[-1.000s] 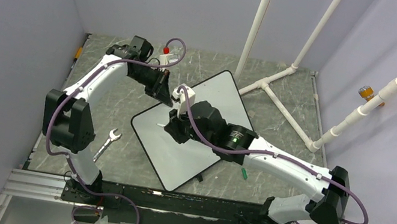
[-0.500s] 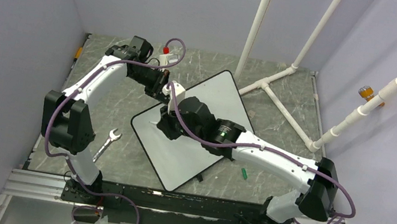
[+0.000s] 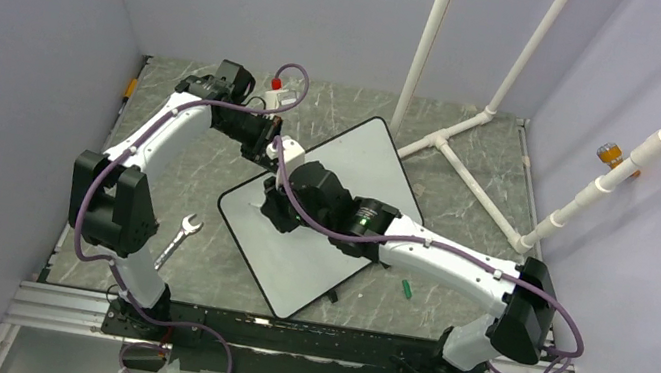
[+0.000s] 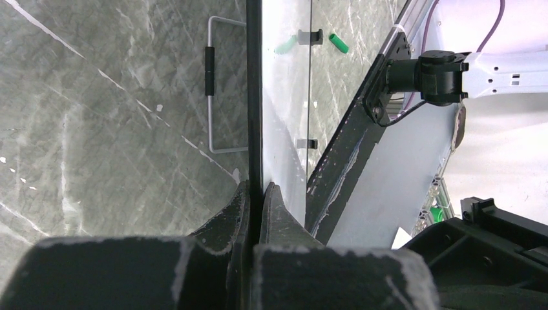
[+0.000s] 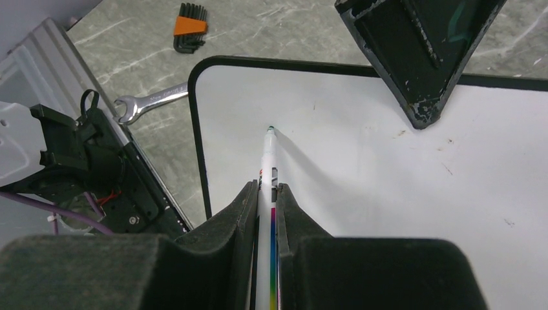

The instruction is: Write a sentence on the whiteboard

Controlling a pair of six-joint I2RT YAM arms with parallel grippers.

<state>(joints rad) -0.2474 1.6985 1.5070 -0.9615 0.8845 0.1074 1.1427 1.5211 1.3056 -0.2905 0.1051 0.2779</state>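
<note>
The whiteboard (image 3: 364,157) lies diamond-wise on the table, white with a thin black rim. No green lettering shows on it in any view. My left gripper (image 3: 266,152) is shut on the board's far-left edge; in the left wrist view (image 4: 256,192) the rim (image 4: 254,97) runs between the fingers. My right gripper (image 3: 271,199) is over the board's left part, shut on a white marker (image 5: 267,168). Its green tip points at the board (image 5: 375,174) near the left corner; I cannot tell whether it touches.
A wrench (image 3: 178,237) lies left of the board, also in the right wrist view (image 5: 152,103), beyond it a hex key set (image 5: 189,26). A green cap (image 3: 407,288) lies right of the board. A white pipe frame (image 3: 479,120) stands at the back right.
My right arm has carried the marker slightly leftward and down over the board, toward its left corner. The left gripper has kept its hold on the edge.
</note>
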